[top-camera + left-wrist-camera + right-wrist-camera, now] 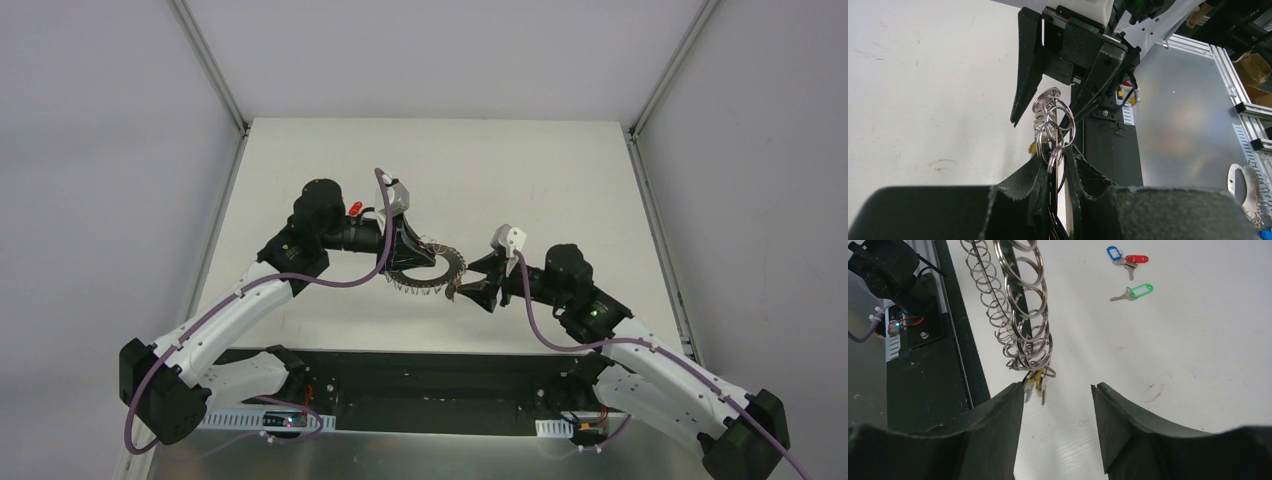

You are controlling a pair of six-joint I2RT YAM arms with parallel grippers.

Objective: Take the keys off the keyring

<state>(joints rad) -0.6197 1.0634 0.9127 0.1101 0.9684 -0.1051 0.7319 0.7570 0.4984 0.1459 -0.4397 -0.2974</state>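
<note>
The keyring (428, 270), a silver ring fringed with wire loops, hangs above the table between both arms. My left gripper (408, 252) is shut on its rim, and the loops (1053, 120) stick out past the closed fingertips (1058, 150). My right gripper (1058, 390) is open at the ring's lower end (1025, 315). A yellow-tagged key (1039, 381) dangles from a loop just against the tip of its left finger (1008, 405), with nothing pinched. In the left wrist view the yellow tag (1032, 148) shows beside the loops, and the right gripper's fingers (1025, 70) straddle them. Loose blue (1113, 252), red (1136, 259) and green (1141, 290) tagged keys lie on the table.
The black base plate (420, 375) runs along the table's near edge, with aluminium framing (1243, 85) beyond it. A silvery piece with wire loops (1248, 187) lies on the metal surface there. A red tag (355, 208) lies by the left arm. White table (520, 180) stretches behind.
</note>
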